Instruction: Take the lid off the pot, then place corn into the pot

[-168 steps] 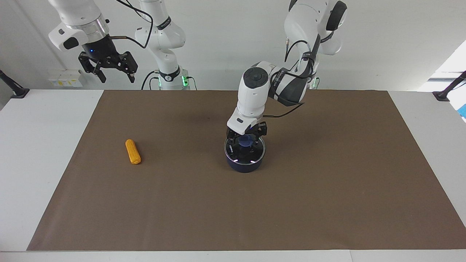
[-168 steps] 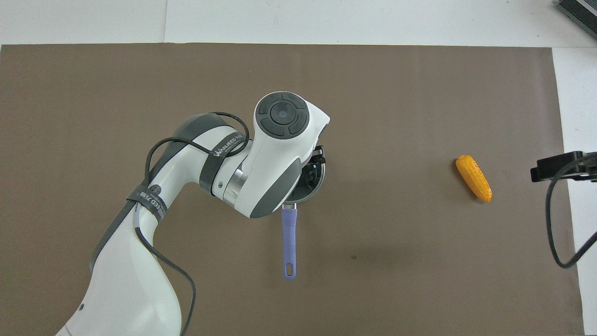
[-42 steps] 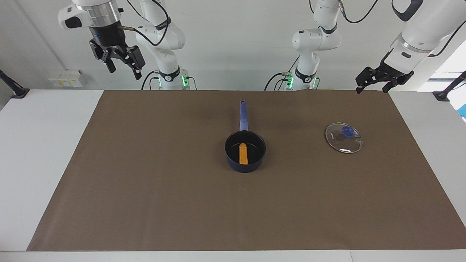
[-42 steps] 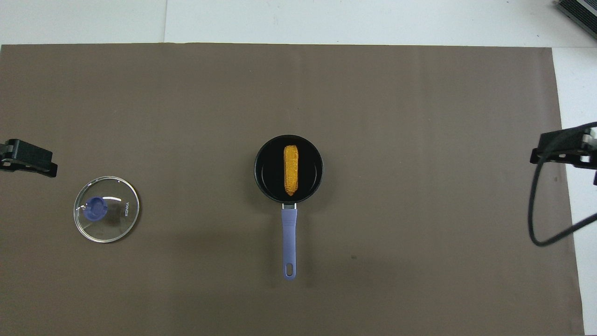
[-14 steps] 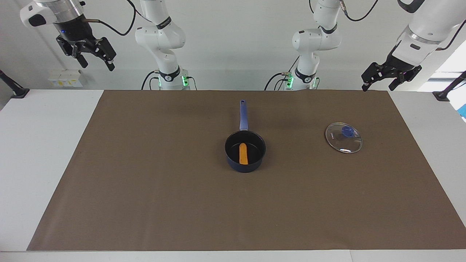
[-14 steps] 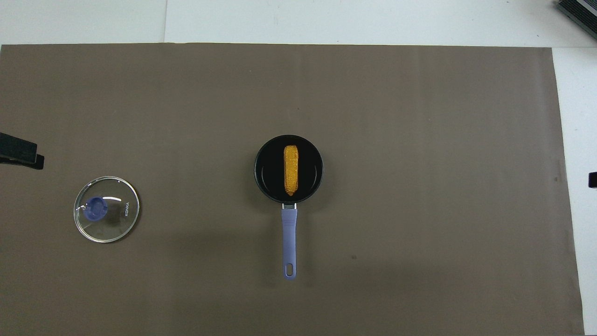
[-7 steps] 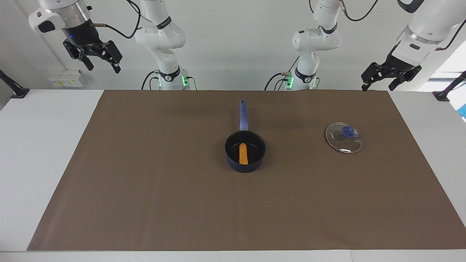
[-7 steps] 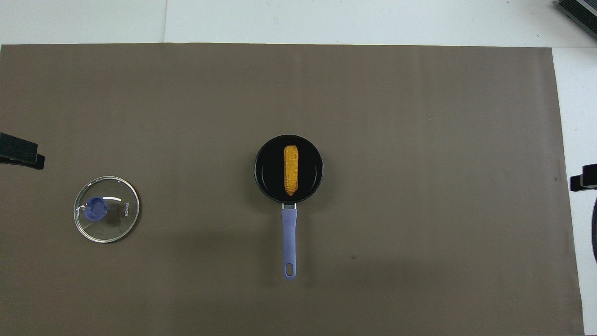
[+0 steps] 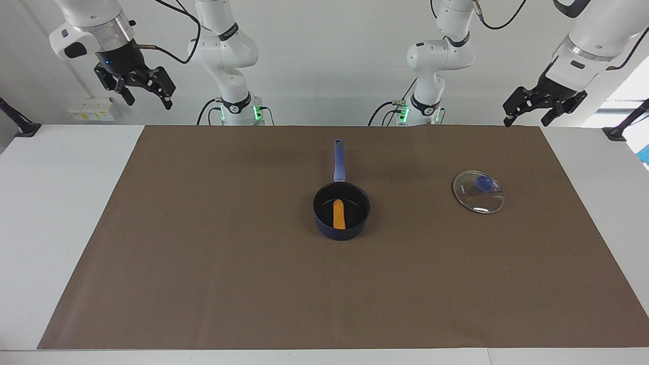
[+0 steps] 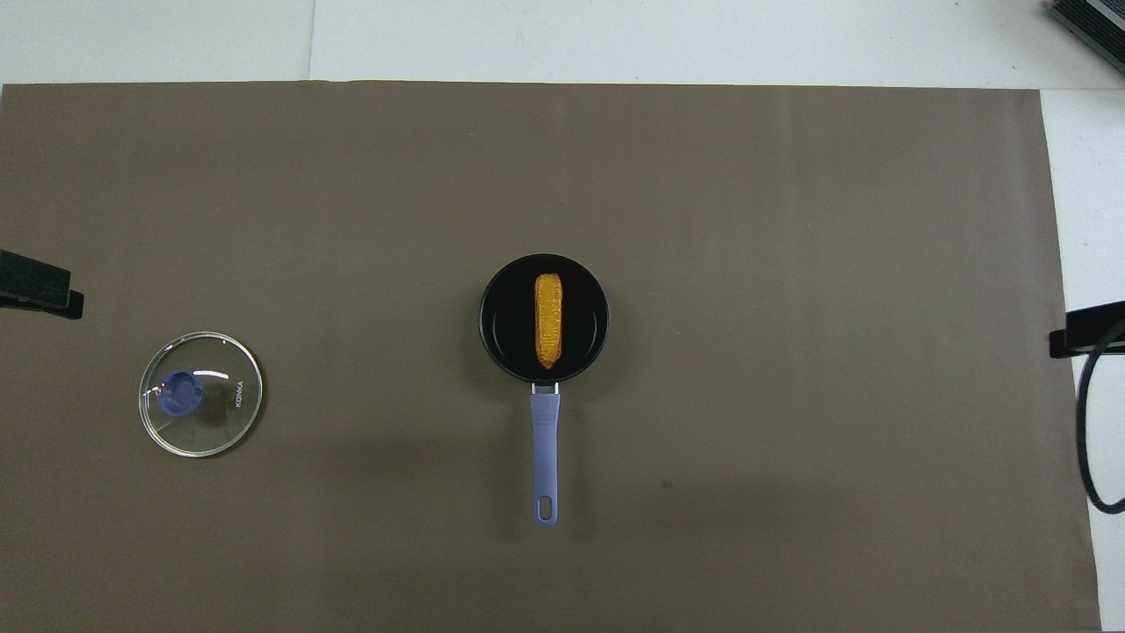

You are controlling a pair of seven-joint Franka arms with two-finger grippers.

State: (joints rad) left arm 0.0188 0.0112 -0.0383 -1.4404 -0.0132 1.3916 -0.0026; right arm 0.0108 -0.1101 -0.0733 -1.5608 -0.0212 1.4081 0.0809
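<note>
The pot stands uncovered in the middle of the brown mat, its blue handle pointing toward the robots. The corn lies inside the pot, in line with the handle. The lid lies flat on the mat toward the left arm's end, knob up. My left gripper is open and empty, raised over the mat's corner at its own end. My right gripper is open and empty, raised high over the right arm's end of the table.
The brown mat covers most of the white table. Only a part of each gripper shows at the side edges of the overhead view, the left and the right. A black cable hangs by the right gripper.
My right gripper has drifted lower and a little toward the middle of the table, showing more in the overhead view. The left arm, pot, corn and lid have not moved since the pictures just before these.
</note>
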